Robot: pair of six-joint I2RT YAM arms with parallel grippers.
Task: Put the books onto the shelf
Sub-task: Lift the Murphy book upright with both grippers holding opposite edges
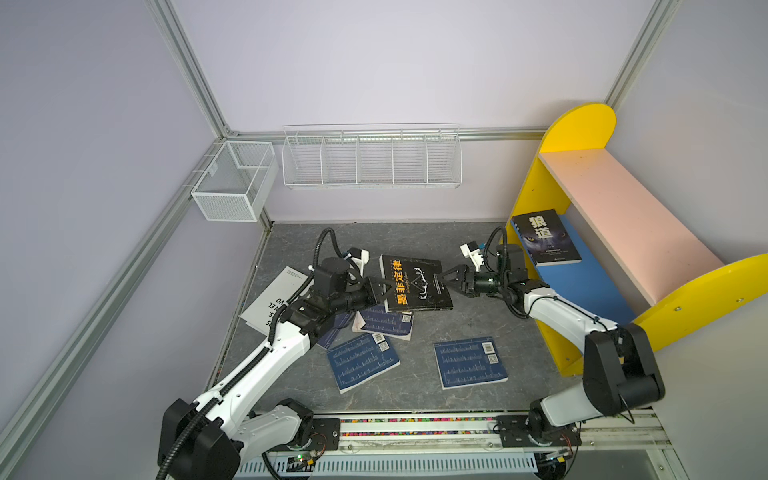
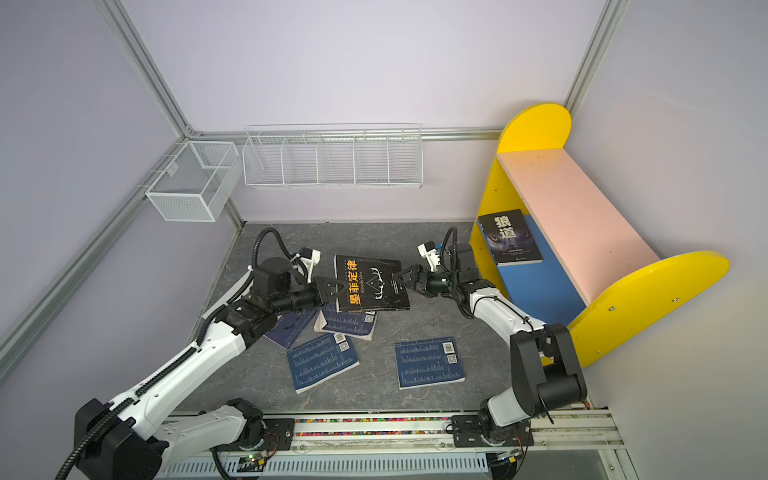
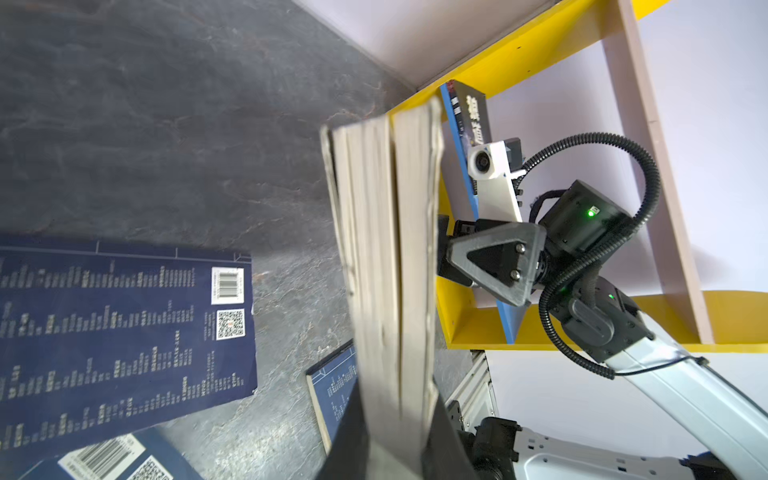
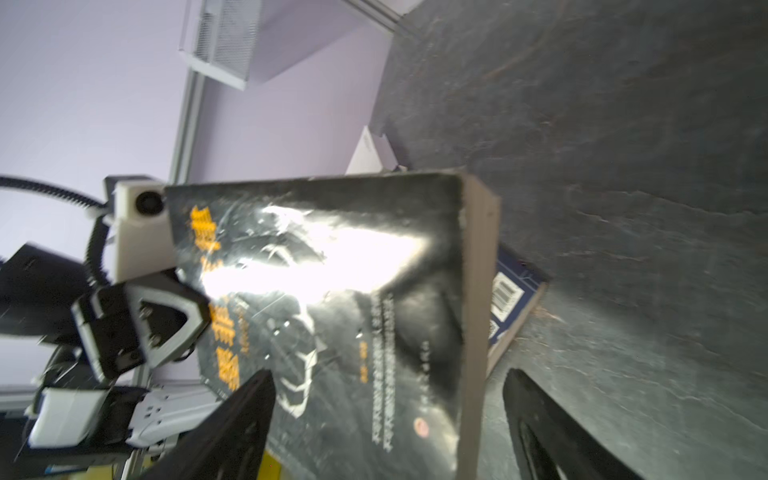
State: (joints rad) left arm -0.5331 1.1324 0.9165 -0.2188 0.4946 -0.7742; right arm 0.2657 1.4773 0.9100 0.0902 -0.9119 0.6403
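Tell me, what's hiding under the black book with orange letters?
A navy-blue book lies under the black book, its lower part showing; the rest is covered.

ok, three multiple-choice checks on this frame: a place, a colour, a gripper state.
1. The wolf-cover book sits on: A) pink upper board B) blue lower board C) wire rack.
2. Title on the black book in the left gripper: A) orange B) white C) red.
3. The right gripper is: A) open B) shut on a navy book C) out of view.
B: it rests on that board in both top views. A: orange characters on its cover. A: its fingers stand apart astride the book's edge.
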